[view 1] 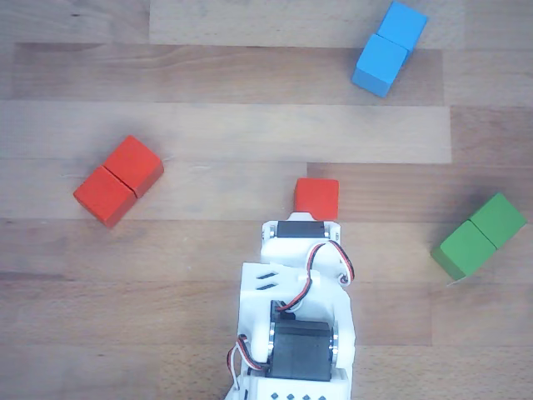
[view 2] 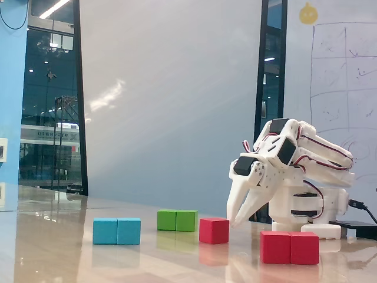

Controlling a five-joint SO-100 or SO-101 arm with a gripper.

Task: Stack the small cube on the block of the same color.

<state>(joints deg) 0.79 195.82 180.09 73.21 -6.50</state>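
The small cube [view 1: 317, 198] sits on the table [view 1: 250, 133], well apart from the red block [view 1: 118, 181], and the fingers [view 2: 235, 219] beside it are shut.

Small red cube [view 1: 317, 198] just beyond the white arm [view 1: 298, 321], red block [view 1: 118, 181] far left

Glossy wooden tabletop [view 2: 53, 236] throwing back reflections; behind it a broad pale wall panel [view 2: 171, 100], dark-framed glass on the left [view 2: 50, 100] catching ceiling lights, and a whiteboard [view 2: 344, 76] with a faint drawn grid at right.
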